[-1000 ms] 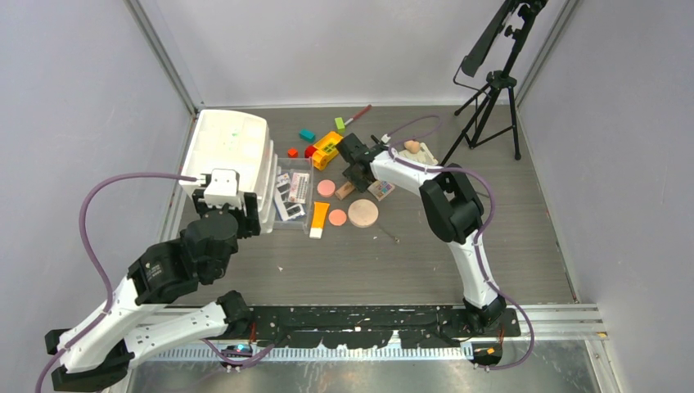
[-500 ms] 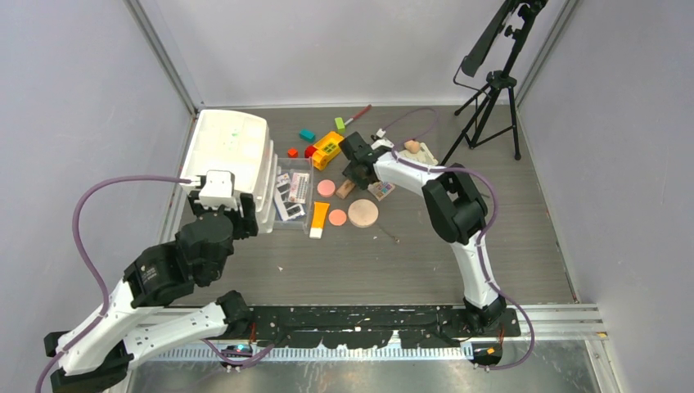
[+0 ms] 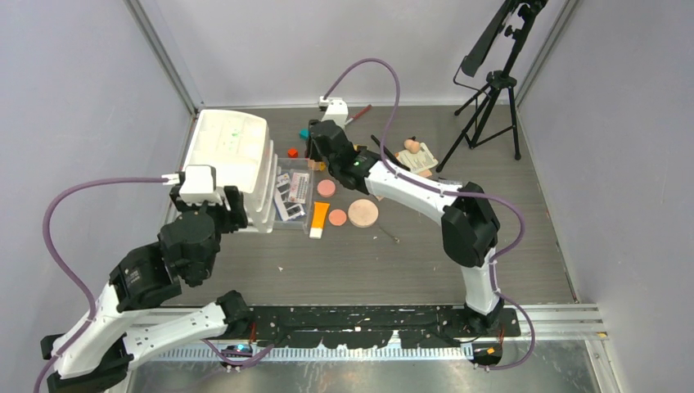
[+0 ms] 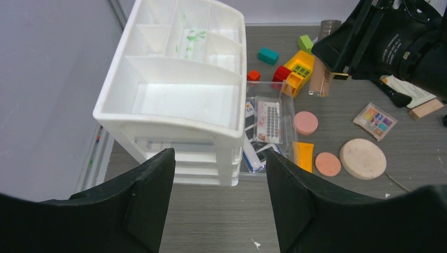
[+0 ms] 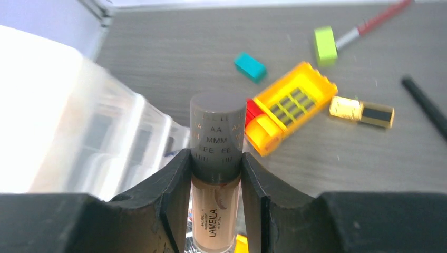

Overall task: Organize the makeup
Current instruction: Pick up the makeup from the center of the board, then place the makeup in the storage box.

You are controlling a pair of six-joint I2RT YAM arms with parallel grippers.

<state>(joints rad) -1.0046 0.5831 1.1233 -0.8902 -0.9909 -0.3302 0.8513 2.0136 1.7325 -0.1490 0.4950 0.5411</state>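
My right gripper is shut on a beige tube with a grey cap, held in the air beside the white drawer organizer. From the left wrist the same tube hangs above the toy brick. On the table lie an orange tube, a pink compact, a peach compact, a large beige round compact and an eyeshadow palette. A gold-black lipstick, red pencil and black brush lie farther back. My left gripper is open and empty, near the organizer's front.
A clear pulled-out drawer holding flat palettes sits against the organizer's right side. A yellow-and-red toy brick, teal block, green block and red block lie behind it. A camera tripod stands back right.
My right arm lifted the beige tube from beside the compacts and swung it left and back, toward the organizer. My left arm drew back slightly to the left, still open.
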